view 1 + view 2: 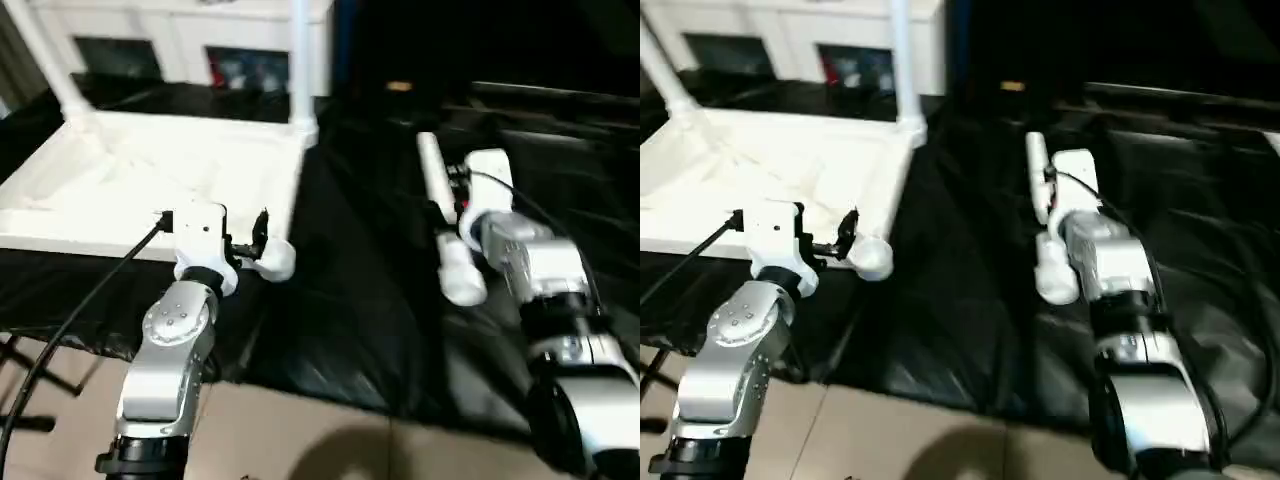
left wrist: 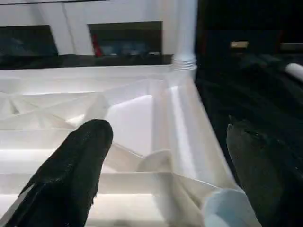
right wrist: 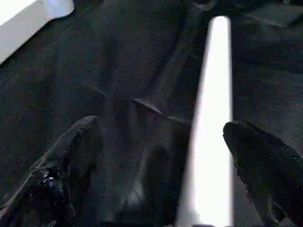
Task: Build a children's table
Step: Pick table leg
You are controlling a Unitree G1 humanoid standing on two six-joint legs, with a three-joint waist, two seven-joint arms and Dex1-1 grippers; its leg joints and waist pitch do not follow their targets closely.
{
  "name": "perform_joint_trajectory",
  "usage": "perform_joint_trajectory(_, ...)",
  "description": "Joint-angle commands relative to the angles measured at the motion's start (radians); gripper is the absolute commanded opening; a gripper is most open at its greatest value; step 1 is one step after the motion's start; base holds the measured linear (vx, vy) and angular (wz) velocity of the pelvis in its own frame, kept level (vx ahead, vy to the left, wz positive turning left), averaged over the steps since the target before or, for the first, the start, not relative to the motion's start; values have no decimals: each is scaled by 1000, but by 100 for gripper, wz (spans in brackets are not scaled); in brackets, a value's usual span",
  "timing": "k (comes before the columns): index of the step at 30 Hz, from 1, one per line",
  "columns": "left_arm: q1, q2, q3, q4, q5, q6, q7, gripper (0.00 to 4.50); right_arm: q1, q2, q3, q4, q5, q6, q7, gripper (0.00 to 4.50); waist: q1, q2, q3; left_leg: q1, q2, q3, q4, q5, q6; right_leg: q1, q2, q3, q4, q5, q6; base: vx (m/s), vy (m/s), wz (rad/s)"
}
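The white top is lying ribs-up on a black cloth, two legs standing in its far sockets. The left gripper is hovering, fingers spread, over its near corner. The right gripper, also spread, is hovering over a loose leg lying on the cloth.

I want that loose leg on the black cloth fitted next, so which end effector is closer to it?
Right. The right end effector hangs open just over the loose leg. The left end effector is open at the tabletop corner, across the cloth.
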Motion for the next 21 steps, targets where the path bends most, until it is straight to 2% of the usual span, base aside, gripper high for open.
perform_joint_trajectory(1, 6, 16, -27, -17, 1, -6, -33, 434, -19, -7, -9, 36, 1, 21, 4, 450, 10, -10, -102, -22, -9, -6, -13, 395, 285, 77, -53, 66, 1, 337, -295, 116, -6, 25)
perform_joint_trajectory(2, 5, 25, -37, -14, 0, -5, -50, 434, -31, -9, -13, 58, 0, 14, 4, 450, 21, -8, -117, -9, 2, -19, 18, 599, 263, 50, -32, 86, 54, 634, -281, 116, -6, 25)
perform_joint_trajectory(3, 4, 33, -45, -12, -2, -7, -66, 434, -41, -9, -22, 75, 2, 14, -5, 450, 23, -9, -117, -10, 0, -23, 31, 682, 241, 40, -20, 96, 72, 750, -259, 103, -18, 27)
perform_joint_trajectory(4, 4, 33, -45, -12, -2, -7, -66, 434, -41, -9, -22, 75, 2, 14, -5, 450, 38, -15, -129, -9, -16, -20, 57, 822, 182, 36, 7, 117, 104, 977, -199, 65, -7, 22)
perform_joint_trajectory(5, 2, 46, -60, -12, -9, -6, -95, 434, -56, -11, -34, 104, 6, 11, -15, 450, 41, -16, -127, -21, -25, -18, 64, 863, 151, 37, 22, 131, 116, 1069, -162, 65, -7, 22)
perform_joint_trajectory(6, -1, 61, -73, -12, -16, -3, -125, 434, -69, -15, -39, 125, 7, 9, -22, 450, 56, -6, -120, -29, -28, -8, 70, 822, 86, 19, 32, 141, 113, 1112, -114, 16, -13, 19)
perform_joint_trajectory(7, -1, 61, -73, -12, -16, -3, -125, 434, -69, -15, -39, 125, 7, 9, -22, 450, 56, -8, -113, -44, -26, -5, 67, 748, 51, 21, 31, 151, 105, 1082, -101, -23, -36, 18)
perform_joint_trajectory(8, -8, 83, -92, -14, -43, 15, -187, 434, -91, -22, -52, 163, 14, 0, -31, 450, 68, -7, -112, -56, -17, 1, 56, 572, -14, 31, 22, 165, 88, 1020, -81, -23, -36, 18)
perform_joint_trajectory(9, -10, 86, -94, -14, -47, 19, -195, 434, -95, -24, -54, 170, 15, -1, -33, 450, 75, -5, -115, -55, -1, 1, 42, 470, -40, 35, 21, 169, 86, 989, -72, -54, -57, 19)
perform_joint_trajectory(10, -12, 91, -96, -13, -53, 24, -208, 434, -103, -27, -58, 181, 17, -2, -36, 450, 82, 0, -114, -57, 9, 2, 37, 455, -43, 33, 15, 168, 87, 975, -79, -89, -69, 14)
perform_joint_trajectory(11, -23, 125, -115, -14, -78, 36, -280, 434, -128, -38, -67, 224, 15, -3, -52, 450, 85, -2, -98, -75, 21, 3, 27, 374, -76, 25, 4, 170, 70, 878, -94, -89, -69, 14)
perform_joint_trajectory(12, -30, 142, -124, -15, -85, 38, -313, 434, -139, -43, -74, 243, 17, -4, -57, 450, 83, -4, -83, -71, 34, 2, 11, 215, -124, 11, -11, 167, 42, 640, -99, -110, -61, 9)
perform_joint_trajectory(13, -30, 142, -124, -15, -85, 38, -313, 434, -139, -43, -74, 243, 17, -4, -57, 450, 83, -1, -79, -62, 39, 2, 3, 139, -146, 5, -18, 166, 31, 503, -104, -126, -50, 10)
perform_joint_trajectory(14, -40, 171, -138, -20, -102, 47, -370, 434, -155, -51, -88, 268, 20, -20, -65, 450, 79, -5, -68, -53, 46, 3, -14, 21, -169, 4, -30, 165, 9, 210, -122, -126, -50, 10)
perform_joint_trajectory(15, -42, 186, -144, -27, -111, 50, -396, 434, -164, -57, -91, 278, 20, -24, -67, 450, 80, -3, -66, -52, 46, 3, -19, 1, -168, 2, -33, 166, 4, 144, -121, -142, -36, 7)
perform_joint_trajectory(16, -43, 196, -148, -32, -116, 52, -411, 434, -170, -61, -92, 284, 19, -26, -67, 450, 78, -3, -62, -50, 50, 5, -25, -40, -165, -4, -37, 163, -7, 27, -118, -140, -21, 4)
perform_joint_trajectory(19, -45, 211, -151, -48, -138, 67, -442, 434, -184, -72, -101, 298, 22, -41, -71, 450, 72, -11, -59, -50, 50, 12, -30, -67, -154, -10, -40, 161, -22, -95, -108, -125, -11, 4)
perform_joint_trajectory(20, -48, 209, -147, -51, -144, 79, -438, 434, -190, -79, -101, 304, 20, -44, -71, 450, 63, -8, -62, -55, 48, 13, -33, -71, -147, -12, -42, 156, -28, -143, -100, -108, -3, 4)
perform_joint_trajectory(21, -49, 207, -145, -49, -144, 79, -435, 434, -192, -82, -98, 308, 16, -42, -72, 450, 56, -10, -59, -60, 46, 13, -35, -81, -142, -15, -39, 154, -33, -165, -97, -92, 5, 2)
